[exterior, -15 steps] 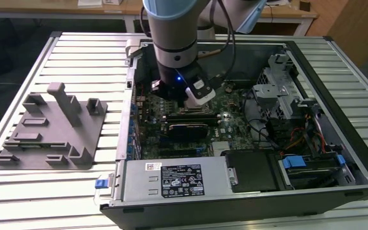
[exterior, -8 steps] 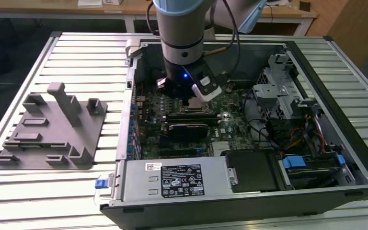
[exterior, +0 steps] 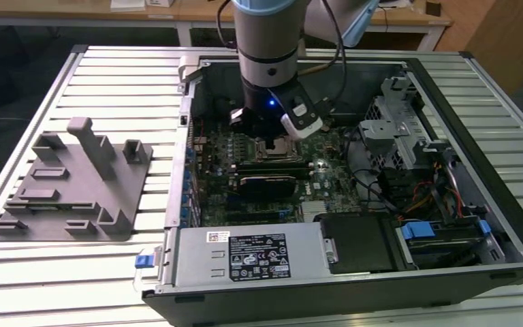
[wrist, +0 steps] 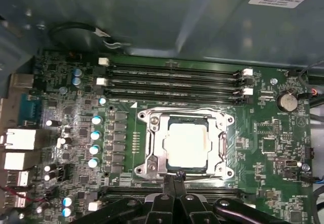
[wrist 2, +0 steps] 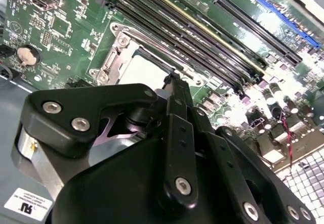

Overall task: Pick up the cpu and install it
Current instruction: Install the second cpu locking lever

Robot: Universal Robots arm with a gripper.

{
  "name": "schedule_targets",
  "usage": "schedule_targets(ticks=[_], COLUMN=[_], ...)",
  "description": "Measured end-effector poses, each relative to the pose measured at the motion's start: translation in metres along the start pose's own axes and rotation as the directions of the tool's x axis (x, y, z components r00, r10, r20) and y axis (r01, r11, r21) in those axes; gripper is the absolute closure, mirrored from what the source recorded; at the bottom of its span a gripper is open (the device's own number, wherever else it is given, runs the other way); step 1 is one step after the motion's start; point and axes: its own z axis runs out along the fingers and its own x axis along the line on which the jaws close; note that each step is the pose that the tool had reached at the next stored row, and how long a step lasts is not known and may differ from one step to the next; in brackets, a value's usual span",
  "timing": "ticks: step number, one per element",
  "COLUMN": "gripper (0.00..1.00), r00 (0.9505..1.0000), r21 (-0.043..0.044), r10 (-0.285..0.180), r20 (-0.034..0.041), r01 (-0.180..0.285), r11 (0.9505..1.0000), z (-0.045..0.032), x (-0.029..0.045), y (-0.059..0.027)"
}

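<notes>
I have the arm (exterior: 263,41) reaching straight down into the open case (exterior: 443,88), which lies on its side on the slatted table (exterior: 116,75). The gripper (wrist: 173,179) hangs low over the board (wrist: 263,148), right at the edge of the socket (wrist: 186,144).

The cpu (wrist: 188,142) sits in the socket, flat, its pale silvery top facing up. It is close to square, so I can't name a long axis; its edges run parallel to the socket frame (wrist: 152,148) and to the memory slots (wrist: 172,80) on either side of it. In the second wrist view the cpu (wrist 2: 144,71) shows as a pale patch just past the fingertips, inside the metal frame (wrist 2: 115,52).

The fingers (wrist: 169,193) are pressed together, tips touching, with nothing between them that I can see. In the first wrist view their tips meet at the socket's edge, just beside the cpu; I can't tell if they touch it or the frame.

In the exterior view, the grey fixture (exterior: 71,184) lies on the table well to the left of the case. Nearer in the case is the power supply (exterior: 248,255), with a drive cage (exterior: 398,129) at the right.
</notes>
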Motion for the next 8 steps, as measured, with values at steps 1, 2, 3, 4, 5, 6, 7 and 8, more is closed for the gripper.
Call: schedule_targets(ticks=[1, 2, 3, 4, 5, 6, 7, 8], gripper=[0.89, 0.89, 0.89, 0.89, 0.89, 0.89, 0.89, 0.89], r00=[1.0, 1.0, 1.0, 1.0, 1.0, 1.0, 1.0, 1.0], r21=[0.0037, 0.0067, 0.0092, 0.0109, 0.0119, 0.0129, 0.014, 0.0152], r10=[0.0, -0.001, -0.001, -0.001, -0.001, -0.001, -0.001, -0.001], r20=[-0.0008, -0.0015, -0.0021, -0.0028, -0.0032, -0.0035, -0.0038, -0.0041], r01=[0.0, 0.001, 0.001, 0.001, 0.001, 0.001, 0.001, 0.001], r11=[1.0, 1.0, 1.0, 0.9999, 0.9999, 0.9999, 0.9999, 0.9999], z=[0.0003, 0.0007, 0.0011, 0.0015, 0.0021, 0.0026, 0.0033, 0.0038], x=[-0.001, -0.0022, -0.0034, -0.0046, -0.0058, -0.0071, -0.0083, -0.0095], y=[0.0013, 0.0027, 0.0042, 0.0058, 0.0078, 0.0097, 0.0117, 0.0134])
